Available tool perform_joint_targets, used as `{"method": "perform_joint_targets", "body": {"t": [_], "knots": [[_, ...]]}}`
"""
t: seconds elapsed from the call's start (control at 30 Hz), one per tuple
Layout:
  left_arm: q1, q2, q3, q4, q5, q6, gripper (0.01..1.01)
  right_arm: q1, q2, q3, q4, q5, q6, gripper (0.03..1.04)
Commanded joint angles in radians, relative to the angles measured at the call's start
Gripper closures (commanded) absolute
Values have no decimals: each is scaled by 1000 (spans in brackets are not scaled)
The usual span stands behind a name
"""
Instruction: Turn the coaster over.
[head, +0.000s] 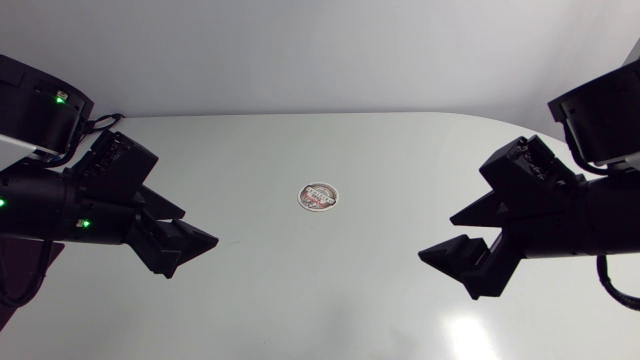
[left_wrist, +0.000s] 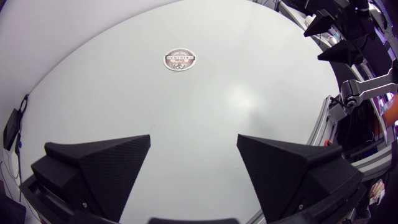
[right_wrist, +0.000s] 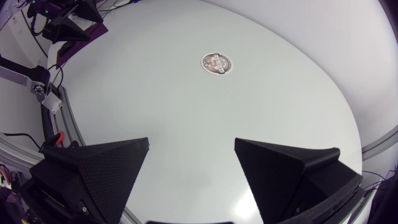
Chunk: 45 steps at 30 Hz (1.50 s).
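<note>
Black left tool (head: 200, 228), right tool (head: 436, 236) — flanking coaster (head: 318, 197)

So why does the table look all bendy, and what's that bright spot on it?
Wrist views: fisheye lenses bulge the table into a dome, and the coaster looks oval. Head view: the table looks flat, and the white patch near the right pincer is reflected light.

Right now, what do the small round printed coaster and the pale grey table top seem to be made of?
The small round printed coaster looks like thin matte cardboard, perhaps: flat, white rim around a dark printed face. The pale grey table top looks like smooth semi-gloss laminate or coated board: light glare shows on it.
</note>
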Motion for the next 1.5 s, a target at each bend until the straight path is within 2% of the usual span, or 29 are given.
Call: {"method": "perform_joint_targets", "body": {"t": [0.0, 0.43, 0.7, 0.9, 0.97, 1.1, 1.17, 1.23, 1.3, 1.37, 1.4, 1.47], "knots": [[-2, -13, -15, -6, -7, -9, 51, 7, 8, 10, -14, -9, -13, 66], [9, -2, -24, 6, -6, 0, 51, 1, 23, 10, -14, -31, -16, 66], [20, 26, -50, 60, -7, 13, 51, -5, 75, 7, 37, -31, -26, 66], [54, 159, -63, 188, -7, 50, 51, -33, 250, 15, 170, -34, -77, 72], [64, 221, -58, 236, -6, 62, 51, -42, 330, 33, 236, -34, -95, 115], [106, 342, -35, 305, -6, 100, 51, -65, 531, 125, 294, -78, -117, 154], [129, 397, -4, 316, -4, 117, 51, -65, 623, 185, 316, -80, -126, 216], [141, 446, 17, 348, -1, 131, 51, -65, 700, 245, 334, -80, -131, 338], [147, 495, 33, 392, 1, 132, 51, -65, 782, 315, 353, -80, -132, 520], [147, 544, 54, 408, 11, 139, 51, -70, 867, 392, 354, -106, -132, 790], [147, 563, 65, 417, 21, 139, 51, -73, 902, 426, 354, -126, -134, 867], [144, 596, 91, 431, 34, 134, 51, -73, 976, 490, 356, -138, -134, 916]]}}
